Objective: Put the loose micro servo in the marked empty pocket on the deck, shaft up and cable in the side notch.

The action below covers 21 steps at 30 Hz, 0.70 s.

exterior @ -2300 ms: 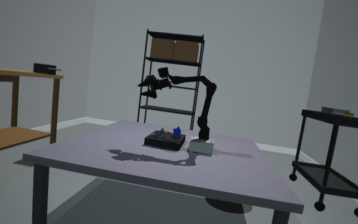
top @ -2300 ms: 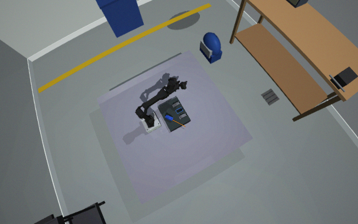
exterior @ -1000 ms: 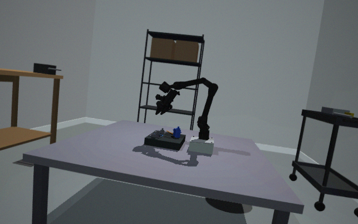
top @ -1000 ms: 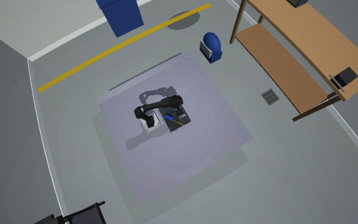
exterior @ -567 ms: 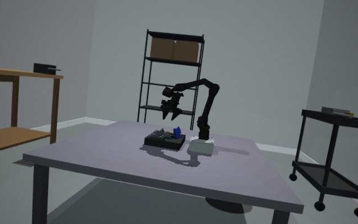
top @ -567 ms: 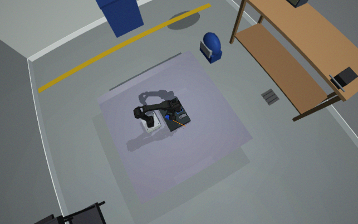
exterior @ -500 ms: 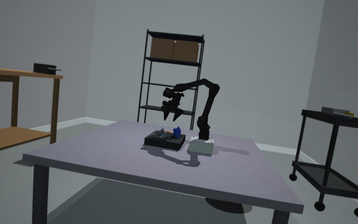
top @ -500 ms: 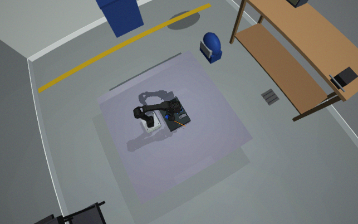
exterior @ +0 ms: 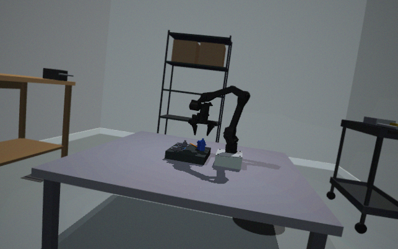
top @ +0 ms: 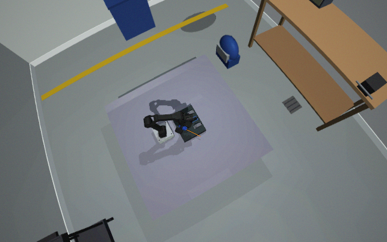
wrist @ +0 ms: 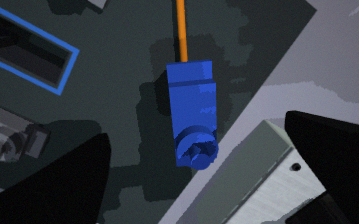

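Note:
The loose blue micro servo stands on the dark deck, near the deck's edge by the arm's base. Its round output shaft end faces the wrist camera. Its orange cable runs away across the deck. The blue-outlined empty pocket lies at the upper left in the wrist view, apart from the servo. My gripper hangs open above the servo, one finger on each side, not touching it.
Grey seated servos sit in other deck pockets. The arm's grey base block stands right beside the deck on the table. A shelf rack, a black cart and a wooden bench stand around.

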Each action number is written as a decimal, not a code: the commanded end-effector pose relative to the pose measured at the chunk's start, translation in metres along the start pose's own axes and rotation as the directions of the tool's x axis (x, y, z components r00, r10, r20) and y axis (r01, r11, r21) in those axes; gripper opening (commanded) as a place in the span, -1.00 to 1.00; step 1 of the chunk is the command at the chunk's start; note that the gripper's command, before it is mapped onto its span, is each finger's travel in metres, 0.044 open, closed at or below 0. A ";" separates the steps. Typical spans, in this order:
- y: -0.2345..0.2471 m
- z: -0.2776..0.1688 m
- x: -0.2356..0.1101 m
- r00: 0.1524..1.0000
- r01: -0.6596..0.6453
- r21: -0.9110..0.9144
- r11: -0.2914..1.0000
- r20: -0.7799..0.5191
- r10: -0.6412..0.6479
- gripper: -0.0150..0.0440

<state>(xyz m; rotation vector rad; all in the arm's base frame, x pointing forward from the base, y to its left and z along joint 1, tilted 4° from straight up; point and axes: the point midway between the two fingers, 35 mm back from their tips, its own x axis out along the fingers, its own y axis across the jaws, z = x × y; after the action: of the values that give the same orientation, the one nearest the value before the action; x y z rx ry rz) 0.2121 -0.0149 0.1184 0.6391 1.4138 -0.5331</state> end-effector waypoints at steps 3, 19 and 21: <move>-0.002 -0.001 0.016 1.000 0.009 0.010 1.000 -0.006 -0.009 1.00; -0.002 -0.001 0.041 1.000 0.009 0.010 1.000 -0.006 -0.009 1.00; -0.002 -0.001 0.044 1.000 0.009 0.010 1.000 -0.006 -0.009 1.00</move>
<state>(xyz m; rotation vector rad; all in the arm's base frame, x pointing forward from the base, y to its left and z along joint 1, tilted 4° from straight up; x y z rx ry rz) 0.2154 -0.0141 0.0803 0.6445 1.4146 -0.5391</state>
